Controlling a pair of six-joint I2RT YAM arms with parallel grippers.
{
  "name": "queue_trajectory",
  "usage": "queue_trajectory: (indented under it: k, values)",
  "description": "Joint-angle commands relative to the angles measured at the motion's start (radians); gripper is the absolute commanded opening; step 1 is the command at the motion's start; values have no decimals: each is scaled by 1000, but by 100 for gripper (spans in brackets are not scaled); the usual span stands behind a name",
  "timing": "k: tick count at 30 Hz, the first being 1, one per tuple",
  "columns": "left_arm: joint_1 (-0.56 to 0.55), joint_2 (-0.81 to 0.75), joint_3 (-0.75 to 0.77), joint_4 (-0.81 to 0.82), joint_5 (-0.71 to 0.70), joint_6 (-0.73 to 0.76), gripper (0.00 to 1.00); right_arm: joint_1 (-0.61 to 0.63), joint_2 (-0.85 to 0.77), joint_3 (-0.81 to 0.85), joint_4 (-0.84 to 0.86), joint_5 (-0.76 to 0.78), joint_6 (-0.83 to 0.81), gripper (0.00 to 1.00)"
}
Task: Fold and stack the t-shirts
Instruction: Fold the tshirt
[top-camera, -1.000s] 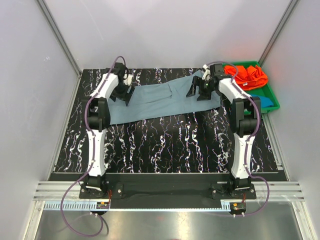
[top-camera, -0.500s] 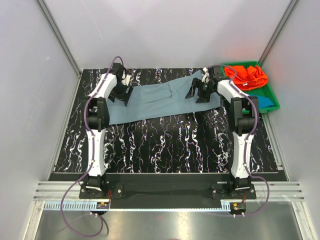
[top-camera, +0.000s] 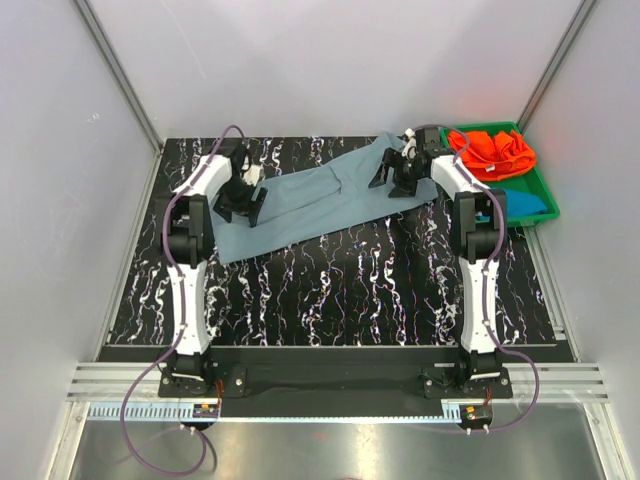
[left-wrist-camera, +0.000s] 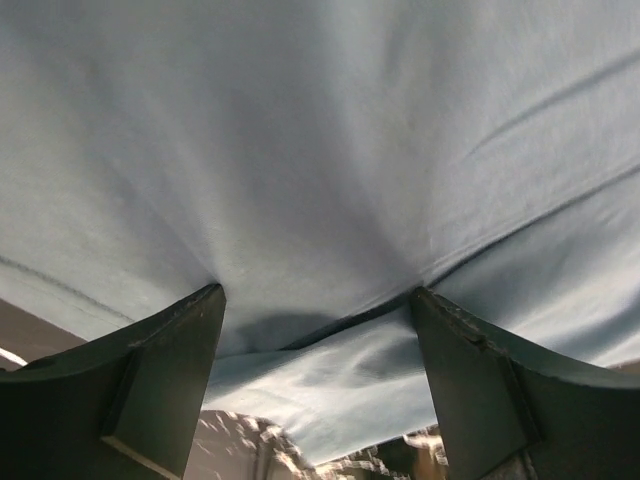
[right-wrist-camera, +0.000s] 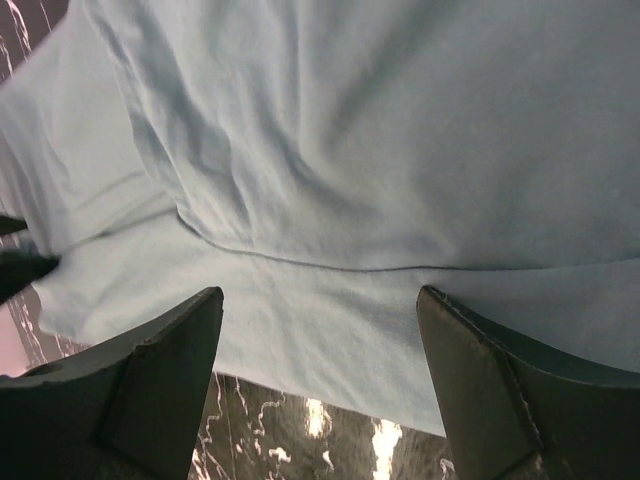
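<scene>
A: At the far side of the black, white-veined marbled tabletop (top-camera: 350, 290), the dusty grey-blue soft cloth t-shirt (top-camera: 320, 200) lies spread in a long slanting band, its left end nearer the arms than its right. Why is there an arm at each end?

B: My guess is that they are drawing the cloth out flat, ready for a fold. The left gripper (top-camera: 243, 203) sits on the left end, and the right gripper (top-camera: 398, 178) is on the far right end, near the tray.

A: Are they pinching it?

B: No. In the left wrist view the dark fingers (left-wrist-camera: 160, 380) stand wide apart. Their tips press into the cloth, and creases run from one tip to the other. The right fingers (right-wrist-camera: 165, 380) are spread just as wide above a hem. Whether they touch it, I cannot tell.

A: And the other shirts?

B: The bright orange crumpled t-shirt (top-camera: 495, 148) and the teal-blue cloth t-shirt (top-camera: 528, 205) lie in the green plastic tray (top-camera: 545, 186) at the far right. I'd say they are kept there so one shirt is handled at a time. No folded stack shows, so the task looks early.
</scene>
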Motion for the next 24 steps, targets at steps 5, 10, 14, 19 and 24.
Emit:
queue_trajectory:
  k: [5, 10, 14, 19, 24]
  values:
    - [-43, -116, -248, -81, 110, -15, 81, -20, 126, 194, -13, 22, -19, 88]
    - [-120, -225, -413, -69, 130, -27, 81, -18, 170, 263, 3, 16, -8, 88]
    - [-189, -296, -526, -41, 145, -46, 81, -18, 176, 280, 16, 13, -4, 88]
    - [-310, -408, -671, 3, 124, -61, 82, -18, 170, 274, 23, 15, -17, 88]
    - [-368, -477, -669, 3, 67, -61, 83, -18, 114, 251, 27, 27, -49, 87]
